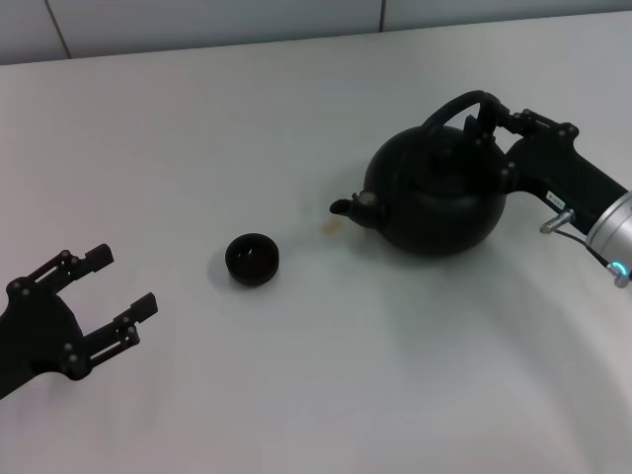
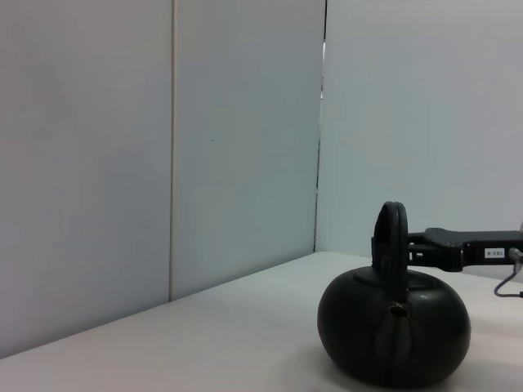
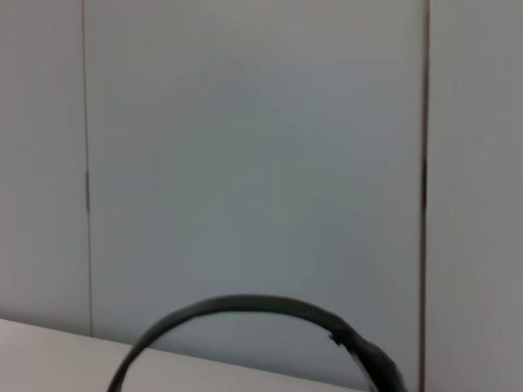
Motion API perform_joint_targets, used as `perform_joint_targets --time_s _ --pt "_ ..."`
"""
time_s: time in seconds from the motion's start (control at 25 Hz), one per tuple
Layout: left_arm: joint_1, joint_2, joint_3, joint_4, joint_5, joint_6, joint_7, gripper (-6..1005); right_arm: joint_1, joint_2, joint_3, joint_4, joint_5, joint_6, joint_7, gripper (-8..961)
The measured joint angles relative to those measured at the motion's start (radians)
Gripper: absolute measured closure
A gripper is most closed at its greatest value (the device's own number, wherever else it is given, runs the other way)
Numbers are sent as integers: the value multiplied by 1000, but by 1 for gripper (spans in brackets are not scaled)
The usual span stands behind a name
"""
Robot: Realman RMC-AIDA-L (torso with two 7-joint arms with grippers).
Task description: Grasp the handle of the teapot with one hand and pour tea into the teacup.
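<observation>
The black teapot point(image 1: 434, 193) stands upright on the white table, its short spout point(image 1: 346, 207) pointing toward the teacup point(image 1: 252, 259), a small dark bowl a short way to its left. My right gripper point(image 1: 489, 117) reaches in from the right and is shut on the arched handle point(image 1: 459, 104) near its top. The left wrist view shows the teapot point(image 2: 392, 327) spout-on, with its handle point(image 2: 391, 237) held from the side by the right gripper point(image 2: 406, 250). The handle point(image 3: 245, 304) arcs across the right wrist view. My left gripper point(image 1: 122, 280) rests open at the lower left, holding nothing.
A faint tan stain point(image 1: 331, 227) marks the table just below the spout. The white table point(image 1: 326, 385) runs back to a pale panelled wall point(image 1: 296, 20).
</observation>
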Motion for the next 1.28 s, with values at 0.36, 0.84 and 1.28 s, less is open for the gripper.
perform_joint_targets --time_s 0.36,0.84,1.28 --pt "6 3 0 0 0 7 -2 233 -68 1 40 10 13 -90 1 418" --pt "7 29 23 9 16 31 -89 233 -242 -10 -56 -183 -171 -398 263 329" --pt "-39 46 137 44 38 38 -216 233 -252 -20 -66 -468 -461 -495 472 329"
